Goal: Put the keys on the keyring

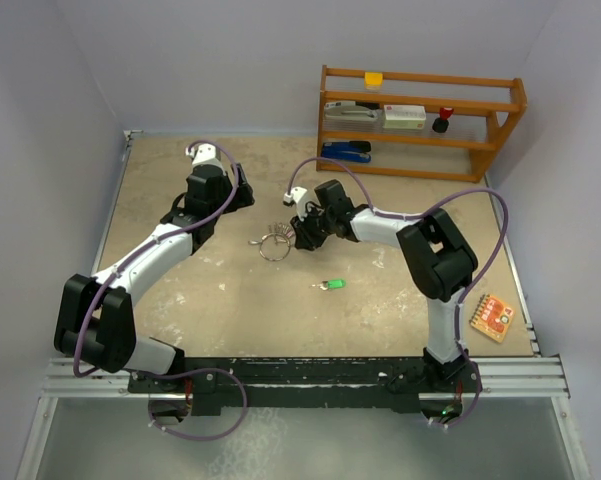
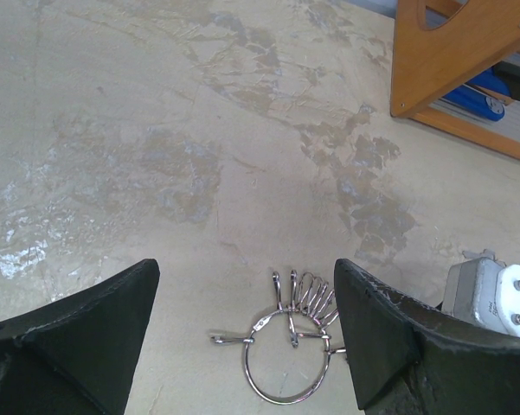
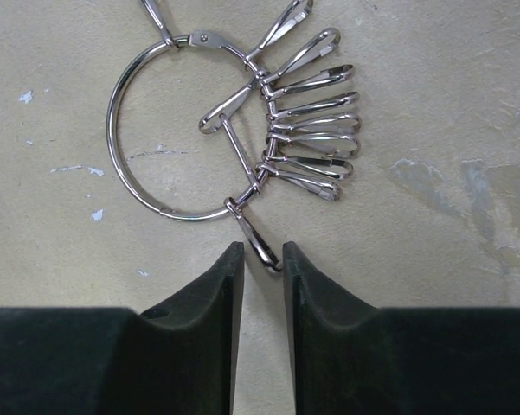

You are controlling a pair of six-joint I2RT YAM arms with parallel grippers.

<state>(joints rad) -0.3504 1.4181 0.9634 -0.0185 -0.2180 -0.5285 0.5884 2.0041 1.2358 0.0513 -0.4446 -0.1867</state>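
Observation:
The keyring, a thin silver wire ring carrying several silver snap clips, lies flat mid-table. A key with a green head lies on its own to the ring's front right; no black-headed key shows. My right gripper is low at the ring's right side. In the right wrist view the keyring is just ahead, and one clip reaches into the narrow gap of the right gripper, by the right fingertip and clear of the left. My left gripper hovers wide open with the keyring below and ahead of it, untouched.
A wooden shelf stands at the back right with a blue stapler and small items on it; its leg shows in the left wrist view. An orange card lies near the right edge. Walls close in on both sides.

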